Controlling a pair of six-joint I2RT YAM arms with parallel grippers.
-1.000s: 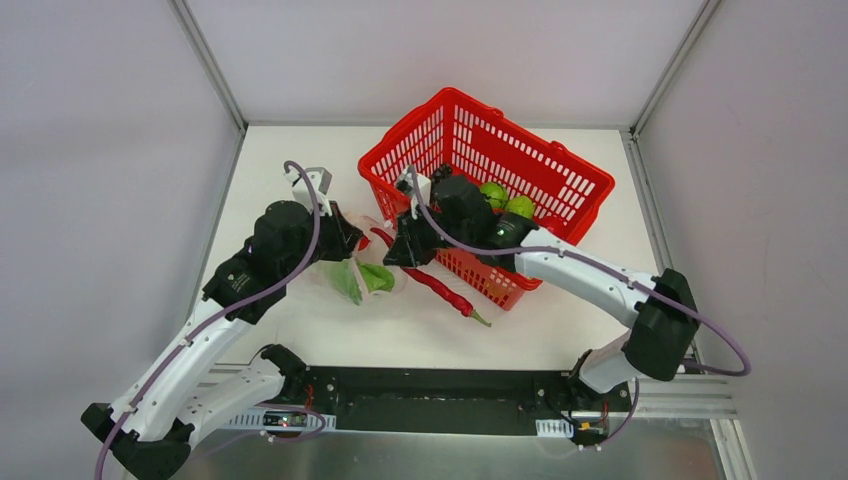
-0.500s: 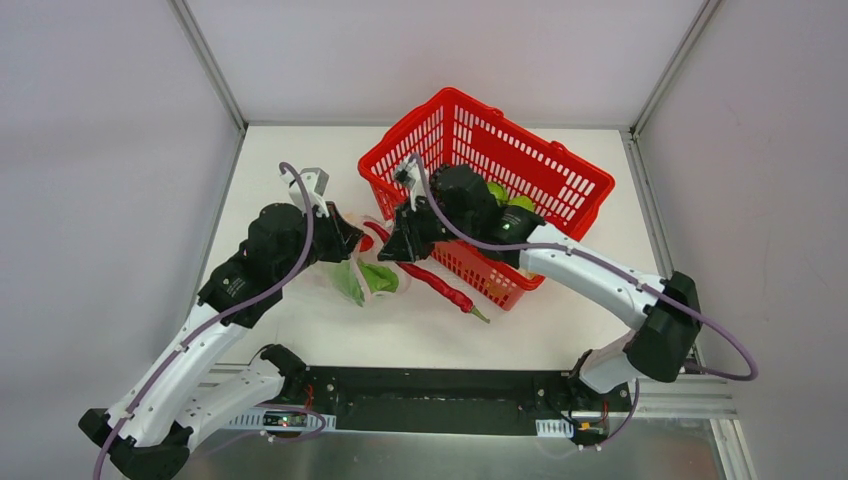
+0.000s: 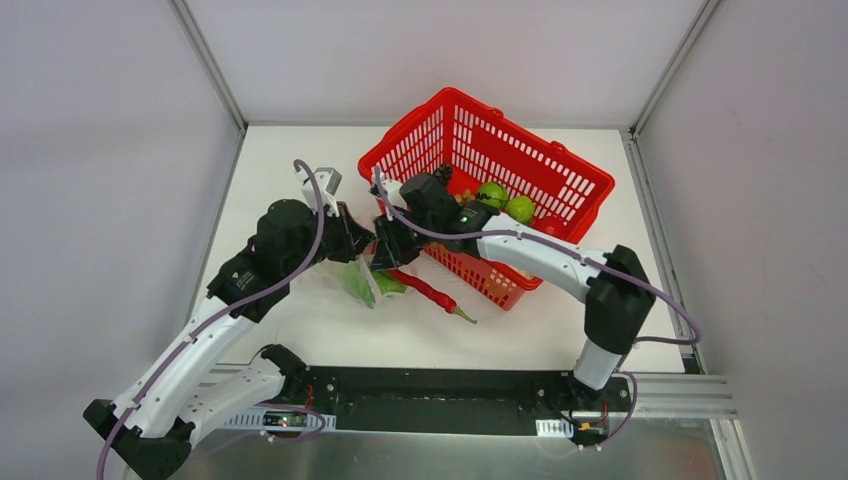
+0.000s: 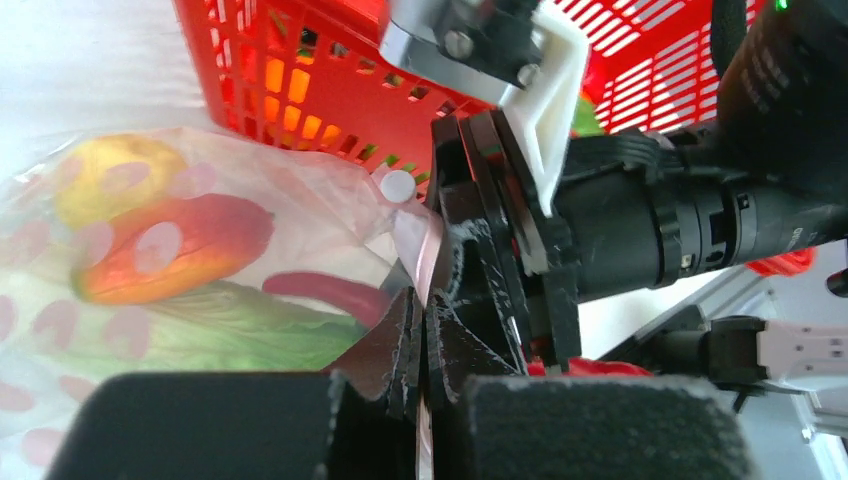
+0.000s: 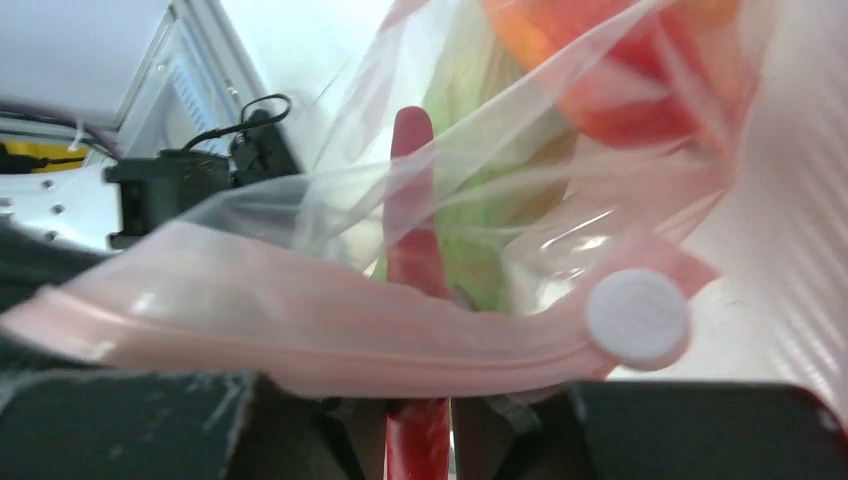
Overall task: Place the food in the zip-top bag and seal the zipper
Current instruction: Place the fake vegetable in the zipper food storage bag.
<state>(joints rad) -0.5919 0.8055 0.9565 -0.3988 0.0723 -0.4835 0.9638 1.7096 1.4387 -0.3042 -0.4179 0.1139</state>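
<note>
The zip-top bag (image 3: pixel 350 288) hangs between my two grippers, its mouth edge raised. Through the plastic show food pieces: a green leafy cabbage (image 4: pixel 200 335), a yellow fruit (image 4: pixel 105 175) and an orange-red piece (image 4: pixel 170 250). My left gripper (image 4: pixel 425 340) (image 3: pixel 358 243) is shut on the pink zipper (image 4: pixel 413 250) near a white dot (image 4: pixel 397 186). Close beside it, my right gripper (image 3: pixel 385 252) (image 5: pixel 418 405) is closed on one end of a red chili pepper (image 5: pixel 410 200) (image 3: pixel 430 292). The zipper (image 5: pixel 300 335) drapes across its fingertips, and the chili's far end sticks out above the table.
A red plastic basket (image 3: pixel 560 165) stands right behind the right wrist, with green fruits (image 3: pixel 492 193) inside. The side walls stand at left and right. White tabletop shows in front of the bag and chili.
My right gripper has moved left, close against the left gripper, and the chili has shifted left with it. The left gripper has edged right and the bag has bunched up between them.
</note>
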